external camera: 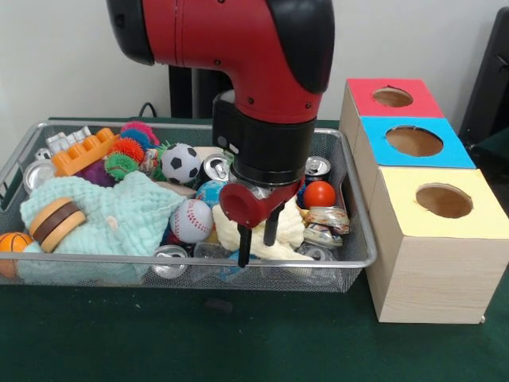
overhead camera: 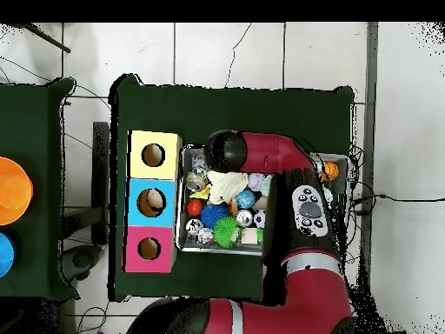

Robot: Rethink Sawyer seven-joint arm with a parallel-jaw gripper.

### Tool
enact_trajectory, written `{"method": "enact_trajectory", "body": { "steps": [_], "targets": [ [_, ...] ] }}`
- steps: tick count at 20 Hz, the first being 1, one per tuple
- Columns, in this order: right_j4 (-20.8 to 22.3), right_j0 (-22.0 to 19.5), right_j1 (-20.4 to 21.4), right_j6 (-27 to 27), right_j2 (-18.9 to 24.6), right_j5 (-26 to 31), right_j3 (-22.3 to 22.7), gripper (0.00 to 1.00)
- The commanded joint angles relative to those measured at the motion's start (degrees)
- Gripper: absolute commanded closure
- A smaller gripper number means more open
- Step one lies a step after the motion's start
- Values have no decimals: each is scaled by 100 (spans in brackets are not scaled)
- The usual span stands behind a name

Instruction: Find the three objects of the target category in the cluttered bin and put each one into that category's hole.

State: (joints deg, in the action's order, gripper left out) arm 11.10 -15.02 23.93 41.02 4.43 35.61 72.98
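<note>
Front view: wire mesh bin (external camera: 32,139) on a green worktop (external camera: 238,342), filled with mixed clutter. Contents: soccer ball (external camera: 181,163), baseball (external camera: 192,220), small red ball (external camera: 320,194), mini basketball (external camera: 12,243) at the near corner, spiky toys (external camera: 127,151), an orange block (external camera: 83,153), a mint cloth (external camera: 119,215) with a brown-and-cream ring (external camera: 56,223) lying on it, a yellow cloth (external camera: 290,231), several drink cans (external camera: 318,167), one crushed. Beside the bin stand three wooden boxes, each with a round hole in the top: red box (external camera: 394,97), blue box (external camera: 413,142), yellow box (external camera: 444,200). The tool (external camera: 258,247) hangs low over the yellow cloth near the bin's front rim, its two dark fingers (external camera: 243,251) set almost fully apart with nothing between them. Judged step: search and descent for a pick; no item appears to be lifted, and which category is the target cannot be told. The next move calls for settling on one item and closing around it clear of cloth and wire. Obstacles: the cloths cover items beneath, and balls and cans lie touching one another. Overhead view: the arm (overhead camera: 269,156) crosses the bin and hides the tool; yellow cloth, red ball and a blue spiky toy (overhead camera: 213,213) show below it; the three boxes line the bin's side toward the holes.
</note>
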Motion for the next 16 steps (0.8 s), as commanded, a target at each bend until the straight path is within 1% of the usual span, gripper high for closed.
{"method": "enact_trajectory", "body": {
  "steps": [1, 4, 9, 16],
  "targets": [
    [127, -241, 167, 595, 76, 467, 514, 0],
    [215, -364, -123, 624, 127, 84, 570, 0],
    [337, -493, -290, 675, 130, -273, 740, 0],
    [500, -677, -684, 656, 220, -698, 717, 0]
  ]
}}
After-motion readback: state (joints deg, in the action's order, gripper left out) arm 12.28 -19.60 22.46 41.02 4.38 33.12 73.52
